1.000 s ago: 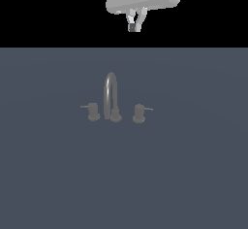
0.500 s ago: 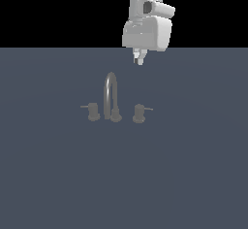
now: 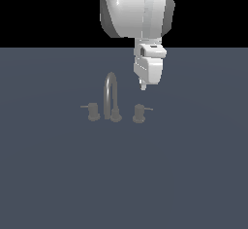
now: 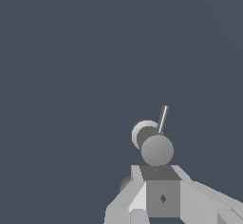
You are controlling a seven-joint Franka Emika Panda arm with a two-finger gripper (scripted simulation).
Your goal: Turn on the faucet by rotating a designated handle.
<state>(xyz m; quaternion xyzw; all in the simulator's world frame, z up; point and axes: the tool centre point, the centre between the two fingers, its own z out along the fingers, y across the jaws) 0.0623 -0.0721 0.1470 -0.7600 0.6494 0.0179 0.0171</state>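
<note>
Gripper (image 3: 143, 86) above the handle (image 3: 139, 113), which sits just beside the spout (image 3: 111, 94); jaw state cannot be told; best descend beside the lever (image 3: 148, 109), then push sideways.

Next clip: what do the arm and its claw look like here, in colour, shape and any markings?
The glossy white, rounded arm has grey shading and narrows to a boxy white wrist block. The small pale claw tips it. The wrist view shows angular grey-and-white claw parts with a small dark diamond mark. No cables visible.
</note>
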